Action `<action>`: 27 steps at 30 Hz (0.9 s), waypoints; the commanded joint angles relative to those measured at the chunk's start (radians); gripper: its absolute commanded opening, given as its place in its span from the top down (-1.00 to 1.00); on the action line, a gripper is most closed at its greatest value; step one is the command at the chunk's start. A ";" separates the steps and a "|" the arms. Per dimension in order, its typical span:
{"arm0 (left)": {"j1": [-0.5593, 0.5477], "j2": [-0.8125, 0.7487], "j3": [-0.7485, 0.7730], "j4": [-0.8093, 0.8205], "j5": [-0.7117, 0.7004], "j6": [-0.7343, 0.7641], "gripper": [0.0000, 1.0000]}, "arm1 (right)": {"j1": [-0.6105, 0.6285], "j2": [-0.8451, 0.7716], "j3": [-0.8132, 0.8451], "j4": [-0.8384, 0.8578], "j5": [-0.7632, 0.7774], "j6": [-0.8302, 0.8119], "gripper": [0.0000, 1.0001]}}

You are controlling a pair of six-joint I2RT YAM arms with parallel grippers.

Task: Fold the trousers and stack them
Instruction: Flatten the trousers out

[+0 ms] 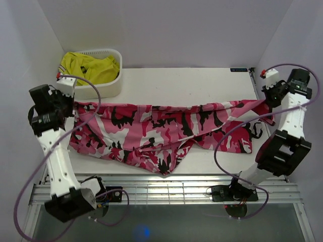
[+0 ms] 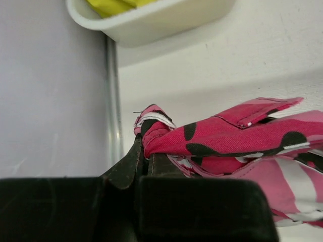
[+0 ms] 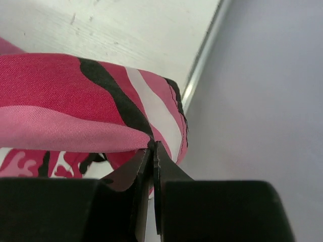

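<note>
Clenched at the lower middle of its wrist view, the left gripper (image 2: 144, 151) pinches one bunched end of the trousers (image 1: 161, 128). The right gripper (image 3: 153, 147) clamps the other end. Between them the cloth spans the table (image 1: 202, 80) from left to right. Upper left, a basket (image 1: 108, 86) holds a yellow garment (image 1: 93, 68).

The trousers (image 1: 161, 131) are being held stretched across the table (image 1: 192, 83) between the left gripper (image 1: 71, 104) and the right gripper (image 1: 266, 101), their middle sagging toward the near edge; a yellow garment (image 1: 91, 68) is being contained in the far-left basket (image 1: 103, 88)
</note>
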 commanded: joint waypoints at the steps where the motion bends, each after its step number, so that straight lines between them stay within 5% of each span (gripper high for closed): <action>1: 0.006 0.212 0.006 0.156 -0.014 -0.098 1.00 | 0.099 0.180 0.177 0.123 0.170 0.088 0.85; 7: -0.032 0.589 0.252 0.226 -0.016 -0.191 0.90 | 0.179 0.626 0.690 -0.030 0.294 0.168 0.73; 8: -0.039 0.644 0.315 0.184 0.007 -0.198 0.67 | 0.190 0.665 0.822 -0.073 0.328 0.165 0.49; 9: -0.038 0.728 0.431 0.097 0.026 -0.219 0.12 | 0.204 0.693 0.865 -0.114 0.342 0.150 -0.14; 11: -0.036 0.765 0.501 0.025 0.055 -0.213 -0.50 | 0.205 0.672 0.812 -0.172 0.330 0.142 -0.86; 12: -0.033 0.746 0.498 0.000 0.058 -0.190 -0.90 | 0.201 0.632 0.748 -0.170 0.311 0.112 -0.80; 15: -0.003 0.630 0.417 -0.053 0.096 -0.092 -0.96 | 0.172 0.421 0.469 -0.126 0.247 0.036 -0.80; 19: 0.048 0.464 0.195 -0.218 0.208 0.322 -0.96 | 0.130 0.183 0.272 -0.242 0.150 -0.201 -0.80; 22: 0.072 0.355 0.071 -0.314 0.218 0.515 -0.96 | 0.132 0.063 0.079 -0.371 0.118 -0.333 -0.82; 27: 0.074 0.285 -0.179 -0.333 0.210 0.775 -0.93 | 0.158 -0.031 -0.214 -0.328 0.132 -0.376 -0.87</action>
